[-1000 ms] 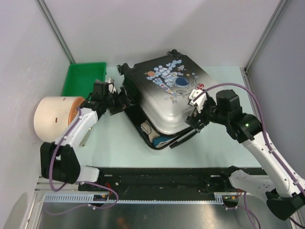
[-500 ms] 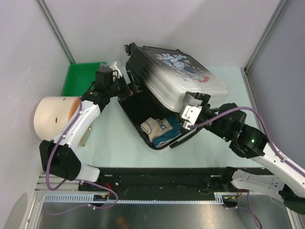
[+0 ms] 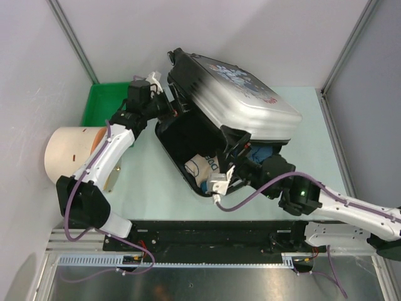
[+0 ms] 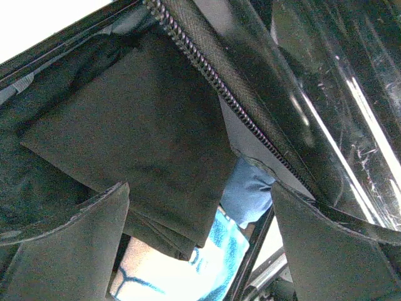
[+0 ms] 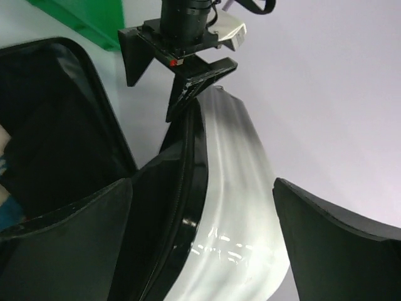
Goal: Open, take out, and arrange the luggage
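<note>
The luggage [image 3: 244, 103] lies open on the counter [image 3: 144, 179] — lid raised steeply over its dark-lined base, blue-and-white cloth [image 3: 207, 168] inside. The left end effector [image 4: 199, 188] sits at the lid's far-left rim, fingers apart. The right end effector [image 5: 203, 188] — also spread — frames the lid's edge.

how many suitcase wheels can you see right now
1. The wheel sticks out at the far corner of the open suitcase in the top view. The other wheels may be hidden behind the shell.
</note>
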